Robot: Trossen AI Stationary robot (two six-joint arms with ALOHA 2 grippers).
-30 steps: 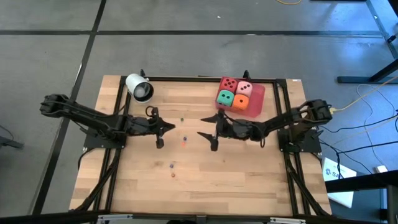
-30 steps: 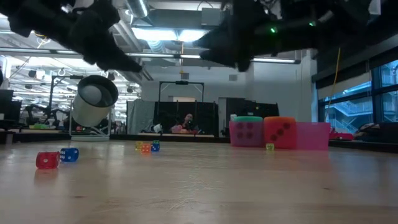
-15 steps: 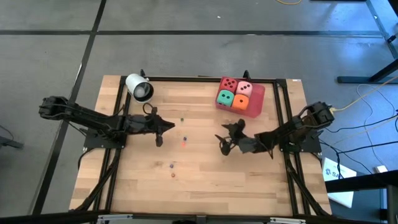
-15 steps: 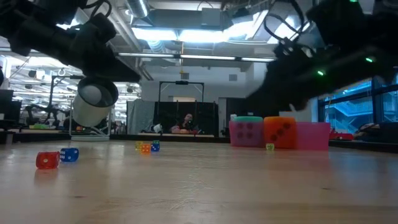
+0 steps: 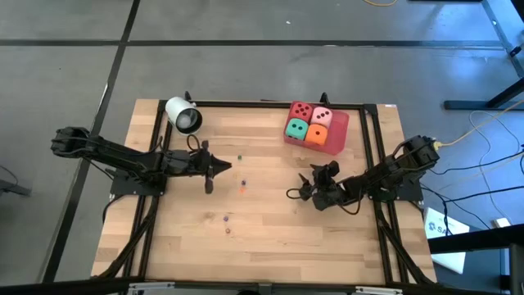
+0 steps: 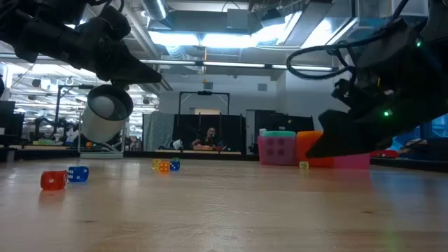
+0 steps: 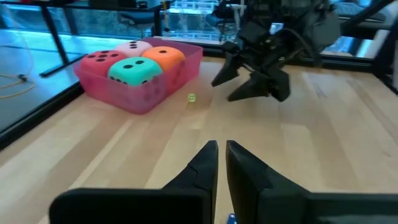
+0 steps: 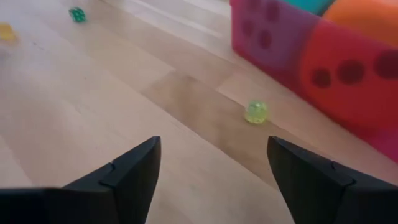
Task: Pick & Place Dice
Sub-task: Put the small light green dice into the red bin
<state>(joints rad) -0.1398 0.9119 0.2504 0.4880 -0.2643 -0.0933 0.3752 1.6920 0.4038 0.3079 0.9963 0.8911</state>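
Note:
The four dice sit together in a translucent pink tray (image 5: 337, 131) at the table's far right: red (image 5: 301, 110), pink (image 5: 322, 116), green (image 5: 295, 129) and orange (image 5: 314, 135). My right gripper (image 5: 299, 187) is open and low over the table, on the near side of the tray, with nothing between its fingers (image 8: 134, 171). A small yellow-green die (image 8: 256, 112) lies on the wood ahead of it, beside the tray wall. My left gripper (image 5: 221, 168) is shut, holds nothing, and hovers left of the table's middle.
A white cylinder (image 5: 183, 115) lies on its side at the far left. Several tiny coloured dice are scattered on the wood, among them a green one (image 5: 240, 156), a red one (image 5: 242, 188) and two near the middle (image 5: 228, 224). A black frame (image 5: 370, 147) borders the table.
My right gripper has drawn back toward the table's right and near edges and come down close to the wood, rolling as it went; it has stayed open. The dice and tray have not moved.

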